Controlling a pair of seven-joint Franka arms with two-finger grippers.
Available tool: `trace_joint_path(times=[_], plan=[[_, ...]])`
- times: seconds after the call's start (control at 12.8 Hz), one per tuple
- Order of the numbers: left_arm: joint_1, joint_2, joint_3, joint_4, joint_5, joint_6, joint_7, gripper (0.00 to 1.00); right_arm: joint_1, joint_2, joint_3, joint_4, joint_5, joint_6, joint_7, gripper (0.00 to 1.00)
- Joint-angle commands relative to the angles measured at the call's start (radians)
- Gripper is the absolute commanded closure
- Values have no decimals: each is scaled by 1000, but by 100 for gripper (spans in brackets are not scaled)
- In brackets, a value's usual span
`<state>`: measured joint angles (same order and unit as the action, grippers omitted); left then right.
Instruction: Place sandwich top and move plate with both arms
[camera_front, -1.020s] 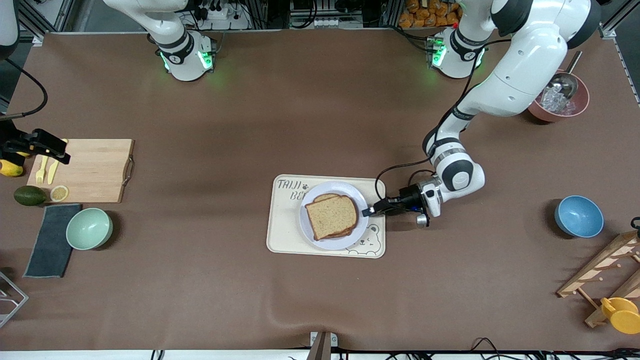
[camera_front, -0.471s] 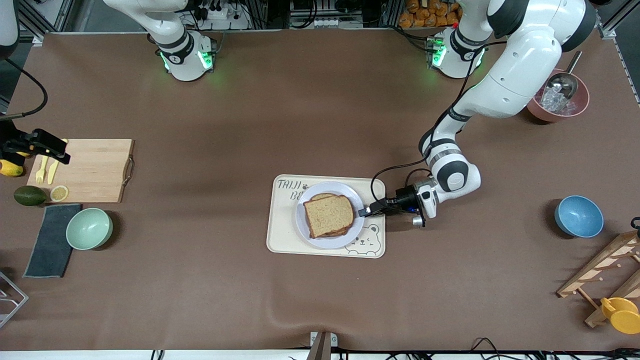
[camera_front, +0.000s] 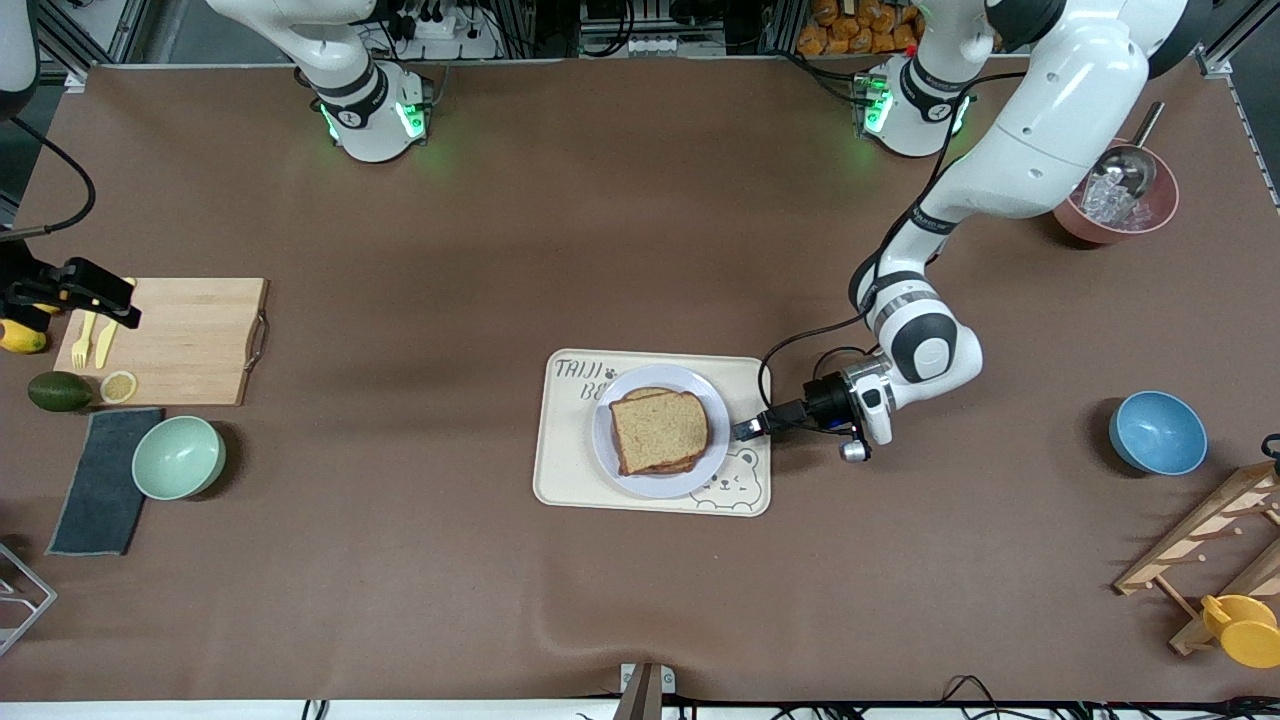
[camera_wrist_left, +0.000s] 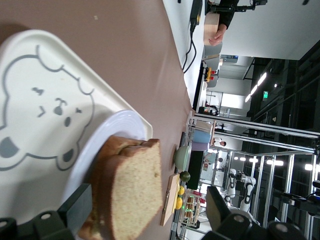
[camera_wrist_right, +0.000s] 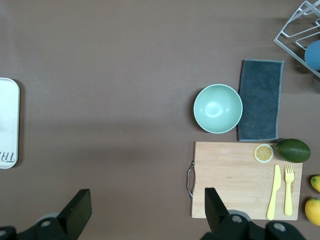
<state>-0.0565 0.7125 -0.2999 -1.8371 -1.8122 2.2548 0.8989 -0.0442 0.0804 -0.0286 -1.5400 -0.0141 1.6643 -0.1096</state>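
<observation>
Resting on the plate (camera_front: 662, 478), the sandwich top (camera_front: 660, 430) faces left gripper (camera_front: 745, 429)

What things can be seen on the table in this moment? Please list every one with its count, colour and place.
sandwich top: 1, light brown, on the stack on the plate
plate: 1, pale lavender-white, on the tray
tray: 1, cream, table middle
cutting board: 1, wood, right arm's end
fork and knife: 2, yellow, on the board
lemon slice: 1, yellow, on the board
avocado: 1, dark green, beside the board
green bowl: 1, mint, beside the cloth
cloth: 1, dark grey
blue bowl: 1, left arm's end
left gripper: black, open, at the plate's edge
right gripper: black, open, above the board
</observation>
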Motion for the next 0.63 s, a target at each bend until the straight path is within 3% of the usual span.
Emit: trace_joint_path(times=[0.0, 0.16, 0.55], plan=[[35, -62, 1, -27, 196, 6, -136, 0, -3, -16, 6, -15, 5, 0, 14, 0], [67, -73, -2, -4, 374, 5, -248, 0, -2, -16, 6, -14, 5, 3, 14, 0], [79, -80, 1, 71, 560, -4, -398, 0, 1, -16, 7, -11, 5, 8, 14, 0]])
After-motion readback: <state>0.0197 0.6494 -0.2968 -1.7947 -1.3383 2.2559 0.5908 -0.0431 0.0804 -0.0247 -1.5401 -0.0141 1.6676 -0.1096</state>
